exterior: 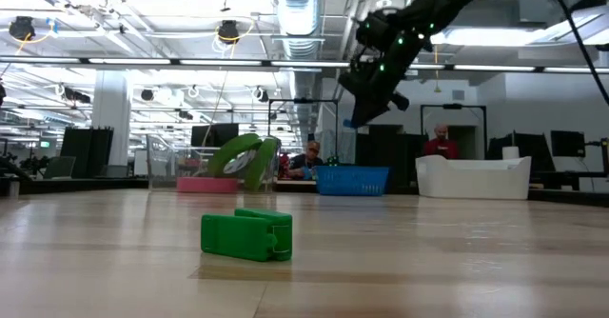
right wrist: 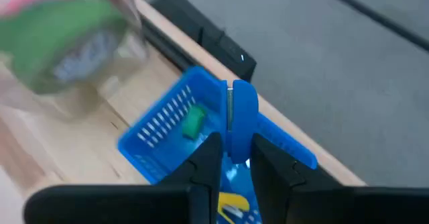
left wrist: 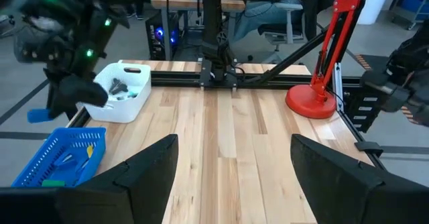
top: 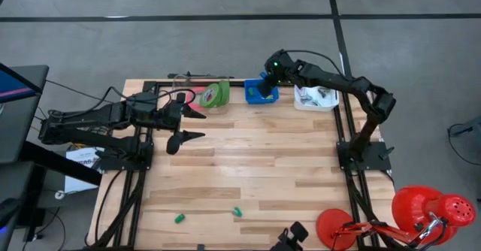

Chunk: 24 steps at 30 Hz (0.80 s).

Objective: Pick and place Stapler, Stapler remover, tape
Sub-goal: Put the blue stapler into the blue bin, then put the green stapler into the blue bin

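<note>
My right gripper (right wrist: 231,158) pinches a blue stapler (right wrist: 241,117) above the far blue basket (top: 261,93), tape (top: 214,95) sits binned left of it, two green pieces (top: 180,218) remain near, and my left gripper (top: 180,125) waits spread.

Along the wooden counter's (top: 248,168) far edge: green tape rolls (top: 215,95), right of them blue slatted basket (top: 261,93), then white plastic tub (top: 316,98).

I count three bins (top: 262,93) (top: 316,99) at the table's far edge, two green staplers (top: 179,218) (top: 236,211) near the front edge.
</note>
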Motion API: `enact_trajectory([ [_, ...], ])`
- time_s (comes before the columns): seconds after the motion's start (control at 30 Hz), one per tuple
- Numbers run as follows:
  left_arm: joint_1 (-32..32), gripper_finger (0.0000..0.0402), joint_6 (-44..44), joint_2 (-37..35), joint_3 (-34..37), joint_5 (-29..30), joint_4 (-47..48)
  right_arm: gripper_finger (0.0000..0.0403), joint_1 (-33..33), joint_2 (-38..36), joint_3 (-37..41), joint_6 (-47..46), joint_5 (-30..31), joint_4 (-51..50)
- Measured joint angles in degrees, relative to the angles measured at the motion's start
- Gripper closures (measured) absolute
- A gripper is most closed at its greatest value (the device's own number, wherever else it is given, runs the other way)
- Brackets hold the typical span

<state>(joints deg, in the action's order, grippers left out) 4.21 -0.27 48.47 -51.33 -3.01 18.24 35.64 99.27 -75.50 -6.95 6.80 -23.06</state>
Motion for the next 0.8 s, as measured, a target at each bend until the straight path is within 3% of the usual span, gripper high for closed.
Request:
enact_trajectory([
  [0.47, 0.00, 0.0124, 0.00, 0.02, 0.00, -0.01, -0.95, 0.0337, 0.54, 7.78, 0.04, -0.17, -2.44, 2.38],
  [0.6, -0.02, 0.0124, 0.00, 0.02, 0.00, -0.02, -1.71, 0.0301, 0.54, 7.80, 0.04, 0.37, -2.44, 3.12],
  [0.8, -0.01, 0.0124, 0.00, 0.02, 0.00, -0.02, -2.14, 0.0214, 0.53, 6.96, 0.04, 0.94, -2.77, 2.33],
])
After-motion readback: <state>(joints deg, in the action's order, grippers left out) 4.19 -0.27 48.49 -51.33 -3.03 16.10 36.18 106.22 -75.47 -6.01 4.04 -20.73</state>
